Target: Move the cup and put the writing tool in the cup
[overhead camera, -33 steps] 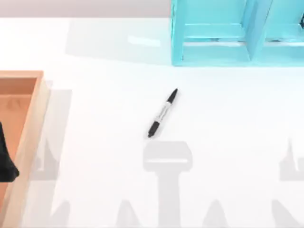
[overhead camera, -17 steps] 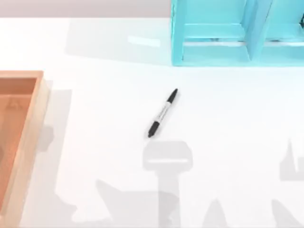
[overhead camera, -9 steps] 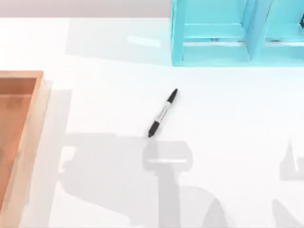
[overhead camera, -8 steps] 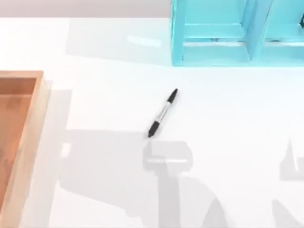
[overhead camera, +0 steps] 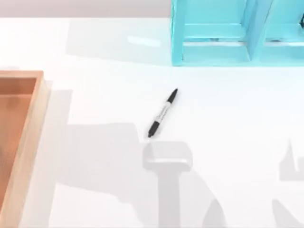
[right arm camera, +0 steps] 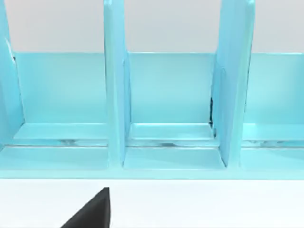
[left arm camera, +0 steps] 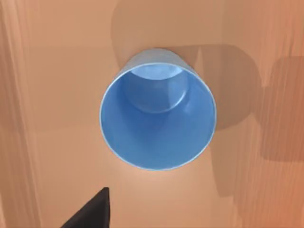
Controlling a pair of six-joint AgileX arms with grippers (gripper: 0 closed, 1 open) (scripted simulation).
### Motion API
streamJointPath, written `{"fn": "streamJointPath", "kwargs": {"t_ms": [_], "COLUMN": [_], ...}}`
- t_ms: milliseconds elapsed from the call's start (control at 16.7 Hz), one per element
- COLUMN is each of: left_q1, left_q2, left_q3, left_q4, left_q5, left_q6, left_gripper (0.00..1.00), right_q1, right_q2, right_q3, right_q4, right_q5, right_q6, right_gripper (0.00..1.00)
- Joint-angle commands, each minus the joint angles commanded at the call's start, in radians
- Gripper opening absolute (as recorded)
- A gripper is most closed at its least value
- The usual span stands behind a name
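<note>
The cup (left arm camera: 156,116) is a blue tumbler standing upright and empty on the wooden floor of a tray, seen from straight above in the left wrist view. A black part of my left gripper (left arm camera: 92,213) shows just beside the cup's rim, apart from it and above it. The writing tool (overhead camera: 163,113), a slim black marker with a pale middle, lies flat on the white table near the middle in the top view, slanting from lower left to upper right. A black part of my right gripper (right arm camera: 92,211) hangs over the white table, facing the cyan rack.
The wooden tray (overhead camera: 29,137) with raised walls sits at the table's left edge. A cyan rack (overhead camera: 237,33) with upright dividers (right arm camera: 116,95) stands at the back right. White tabletop lies open around the marker, crossed by grey arm shadows.
The black left gripper seen over the tray two seconds ago has left the top view. Its broad shadow has spread over the table's lower left. The marker has not moved.
</note>
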Motion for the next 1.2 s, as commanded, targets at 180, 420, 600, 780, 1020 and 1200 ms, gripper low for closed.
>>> {"fn": "streamJointPath", "kwargs": {"t_ms": [180,420,600,780,1020,1200], "left_q1": [0.002,0.006,0.009,0.009,0.009,0.009], "left_q2": [0.010,0.054,0.088,0.099,0.099,0.099], "left_q3": [-0.035,-0.162,-0.256,-0.287,-0.287,-0.287], "left_q4": [0.039,0.220,0.348,0.384,0.384,0.384], "left_q5": [0.000,0.000,0.000,0.001,0.001,0.001], "left_q6": [-0.001,0.002,0.005,0.006,0.006,0.006], "left_gripper": [1.00,1.00,1.00,1.00,0.92,0.70], "right_q1": [0.000,0.000,0.000,0.000,0.000,0.000], "right_q2": [0.000,0.000,0.000,0.000,0.000,0.000], "right_q3": [0.000,0.000,0.000,0.000,0.000,0.000], "right_q4": [0.000,0.000,0.000,0.000,0.000,0.000], "right_q5": [0.000,0.000,0.000,0.000,0.000,0.000], "right_q6": [0.000,0.000,0.000,0.000,0.000,0.000], "right_gripper": [1.00,1.00,1.00,1.00,1.00,1.00]}}
